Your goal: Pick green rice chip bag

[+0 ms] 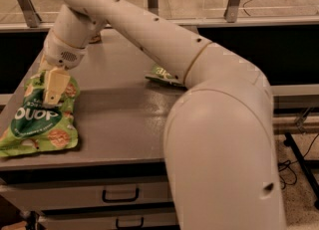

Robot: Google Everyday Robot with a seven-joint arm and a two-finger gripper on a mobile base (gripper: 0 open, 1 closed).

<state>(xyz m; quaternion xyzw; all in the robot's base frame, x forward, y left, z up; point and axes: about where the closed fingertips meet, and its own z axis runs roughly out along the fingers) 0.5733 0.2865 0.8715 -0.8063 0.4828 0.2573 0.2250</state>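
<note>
At the table's (124,119) left end, the green bag (40,124) has its upper part raised and its lower end near the front edge. The gripper (54,88) is on the bag's upper part, touching it. The claw is closed on the bag.

Step in hand, by judgement: the grasp. The next move calls for keeping a firm pinch on the crinkly film in a straight lift.

Large white letters sit on the bag's dark circle but cannot be read with confidence. A darker packet (160,74) lies partly behind the arm (149,30); its label is unreadable.

Smooth plastic pincer (50,99) over crinkly glossy green rice chip bag (37,124), matt table (124,119)
</note>
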